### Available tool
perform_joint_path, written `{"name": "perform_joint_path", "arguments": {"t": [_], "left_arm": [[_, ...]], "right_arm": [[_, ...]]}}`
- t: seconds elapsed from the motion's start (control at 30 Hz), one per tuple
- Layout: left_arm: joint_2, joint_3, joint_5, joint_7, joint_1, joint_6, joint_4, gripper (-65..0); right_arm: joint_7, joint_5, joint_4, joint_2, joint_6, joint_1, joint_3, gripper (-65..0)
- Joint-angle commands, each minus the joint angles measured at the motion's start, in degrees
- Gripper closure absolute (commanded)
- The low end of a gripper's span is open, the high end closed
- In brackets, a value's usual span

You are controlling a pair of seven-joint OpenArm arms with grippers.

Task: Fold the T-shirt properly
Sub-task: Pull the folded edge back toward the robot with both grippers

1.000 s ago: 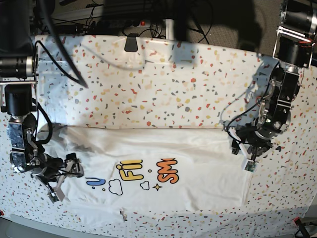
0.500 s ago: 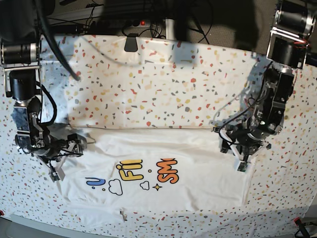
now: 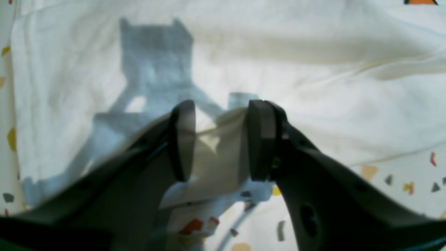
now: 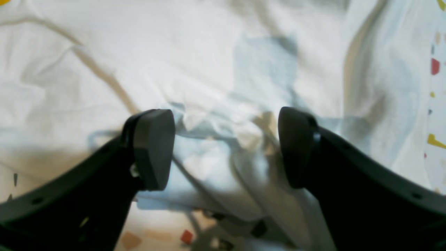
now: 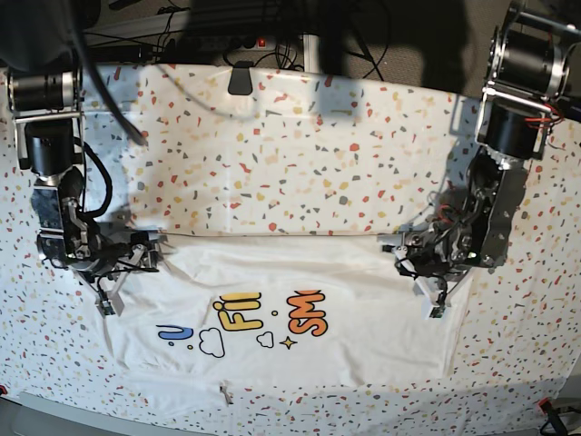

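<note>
From the base view I see the T-shirt (image 5: 290, 318) lying print-up along the near half of the speckled table cover (image 5: 300, 163), its far edge a straight line running between my two arms. My left gripper (image 3: 217, 139) sits at the shirt's far corner on that view's right, its jaws partly closed with a fold of white cloth standing between the pads, so it looks to be holding the shirt's edge. My right gripper (image 4: 226, 146) hovers over the opposite far corner with its jaws spread wide, rumpled cloth lying under and between them but nothing pinched.
</note>
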Motion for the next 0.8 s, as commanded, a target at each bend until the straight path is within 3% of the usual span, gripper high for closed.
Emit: {"name": "perform_joint_path", "arguments": {"t": [0.0,0.2,0.47,0.77], "left_arm": [[-0.5,-0.4,-0.4,-0.7,-1.4,0.0,0.3,-24.0],[-0.5,-0.4,-2.8,-0.4,-0.1,0.0,-3.2,-24.0],[-0.5,-0.4,-2.8,4.5,1.4,0.0,-3.3,-21.5],[-0.5,-0.3,-2.8,7.1,3.8,0.0,-3.1,-21.5]], "right_arm": [[0.8,0.2,0.0,0.4,-0.7,1.7,0.4,-46.0],[0.5,-1.7,-3.3,-0.6,-0.8,1.1,0.4,-46.0],[-1.3,-1.4,-2.4,-0.5,-0.7,-2.9,0.4,-46.0],[-5.1,-1.0,12.9,-0.5,-0.7,-14.5,0.5,-46.0]]}}
